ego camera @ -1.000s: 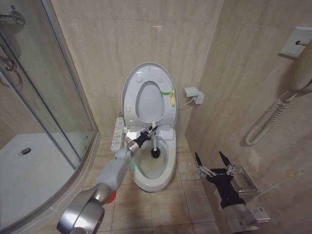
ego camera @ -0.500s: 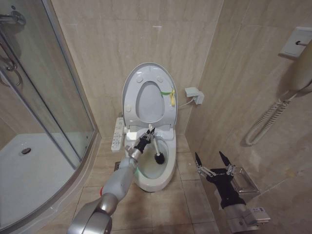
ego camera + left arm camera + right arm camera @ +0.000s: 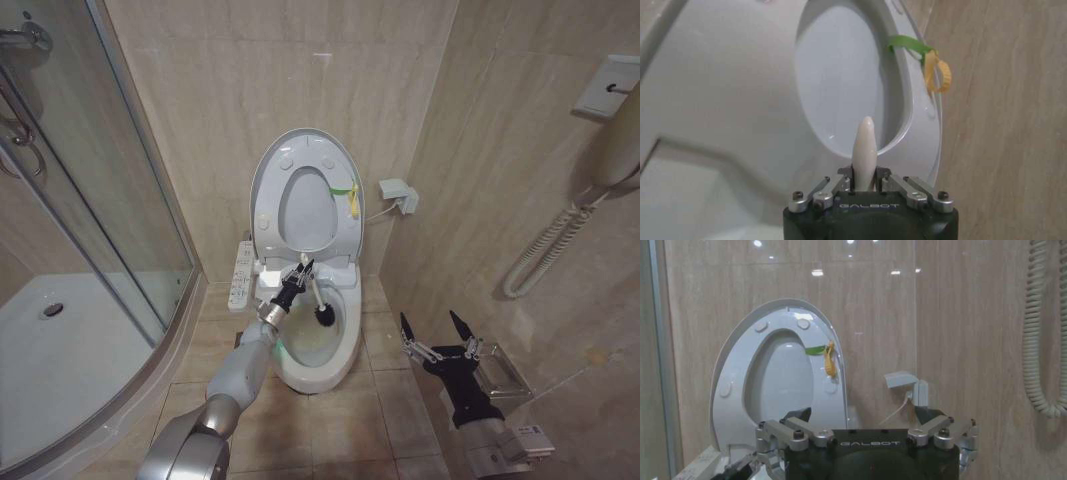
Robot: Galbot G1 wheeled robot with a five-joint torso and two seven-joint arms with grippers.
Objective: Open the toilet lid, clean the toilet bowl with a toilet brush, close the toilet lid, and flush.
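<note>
The toilet lid [image 3: 300,152] stands raised against the back wall, with the ring seat up in front of it and a yellow-green tag [image 3: 350,195] at its edge. Below lies the open toilet bowl [image 3: 343,352], stained yellowish at its bottom. My left gripper [image 3: 300,271] is over the back of the bowl, shut on the white handle of the toilet brush; the black bristle head [image 3: 324,317] hangs inside the bowl. The left wrist view shows the handle tip [image 3: 865,142] sticking up between the shut fingers [image 3: 846,181]. My right gripper [image 3: 438,331] hangs open to the right of the toilet.
A curved glass shower screen [image 3: 110,200] and white shower tray [image 3: 60,340] take up the left. A side control panel [image 3: 241,275] sits left of the bowl. The right wall carries a handset with coiled cord [image 3: 555,245], a small box [image 3: 397,190] and a metal holder [image 3: 497,375].
My left arm has swung right and drawn its hand back slightly, carrying the brush head a little to the right inside the bowl. The right arm has stayed still.
</note>
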